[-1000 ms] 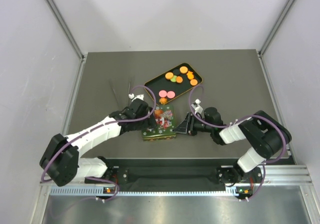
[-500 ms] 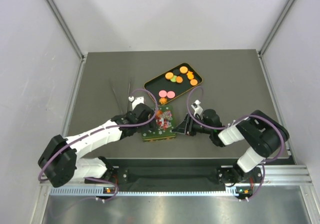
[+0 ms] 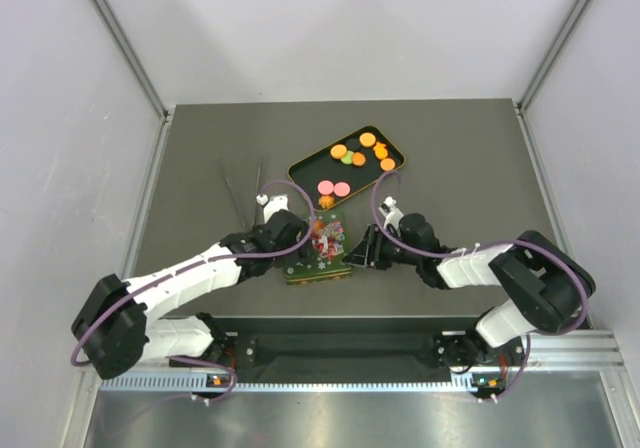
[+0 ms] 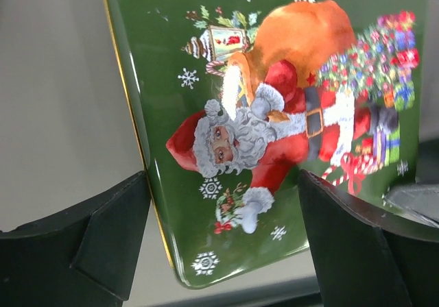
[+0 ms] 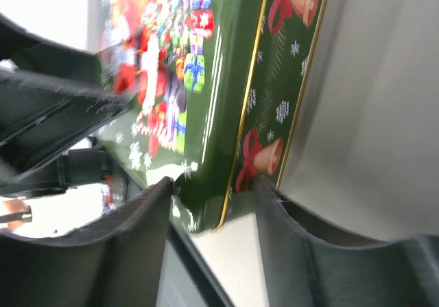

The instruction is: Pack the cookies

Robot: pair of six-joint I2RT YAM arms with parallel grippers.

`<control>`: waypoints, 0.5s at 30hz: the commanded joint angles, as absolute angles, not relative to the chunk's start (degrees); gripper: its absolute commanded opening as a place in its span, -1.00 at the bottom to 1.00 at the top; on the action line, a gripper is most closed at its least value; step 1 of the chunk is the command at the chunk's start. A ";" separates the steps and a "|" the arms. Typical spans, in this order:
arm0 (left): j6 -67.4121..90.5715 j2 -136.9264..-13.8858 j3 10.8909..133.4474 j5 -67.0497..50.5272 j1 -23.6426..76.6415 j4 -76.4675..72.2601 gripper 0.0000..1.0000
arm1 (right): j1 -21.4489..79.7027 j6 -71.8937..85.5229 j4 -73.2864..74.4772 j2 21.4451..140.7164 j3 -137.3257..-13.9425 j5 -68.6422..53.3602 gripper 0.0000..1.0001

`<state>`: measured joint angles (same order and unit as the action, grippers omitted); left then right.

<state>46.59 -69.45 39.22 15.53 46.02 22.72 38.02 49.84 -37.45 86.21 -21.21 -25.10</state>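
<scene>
The cookies (image 3: 339, 151), small flat discs, mostly orange with a couple of pink and one green, sit in a dark oblong tray with a gold rim (image 3: 312, 168). The tray is just past the far edge of the green Christmas tin with Santa on the lid (image 3: 322, 258) (image 4: 274, 115) (image 5: 226, 81), angled off to its right. Only a thin strip of dark grey table (image 3: 470, 168) separates tray and tin, so it's tight there. The tin's near edge is close to the table's front edge too. The white side walls (image 3: 60, 118) are well away from the tin.

The left gripper (image 3: 318, 230) (image 4: 223, 177) hangs over the lid with its jaws spread wide. One finger is out past the tin's left edge and the other is over the lid.

The right gripper (image 3: 358, 248) (image 5: 212, 190) is at the tin's right side with a finger on either side of a corner. I honestly can't tell if it's actually clamping.

Two thin dark rods (image 3: 245, 183) lie on the table to the left of the tin and beyond it.

Compared with a second ago, the left gripper has barely moved. The right one has nudged in closer. The tin, tray and cookies haven't budged.
</scene>
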 commanded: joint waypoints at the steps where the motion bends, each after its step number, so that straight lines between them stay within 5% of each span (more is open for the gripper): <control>1: 44.21 -68.47 41.48 4.83 49.84 23.20 0.78 | 40.34 43.86 -25.41 85.18 -24.52 -21.01 0.05; 15: 38.85 -63.72 46.58 5.01 43.33 28.03 0.87 | 31.47 38.15 -13.54 77.17 -30.93 -24.43 0.75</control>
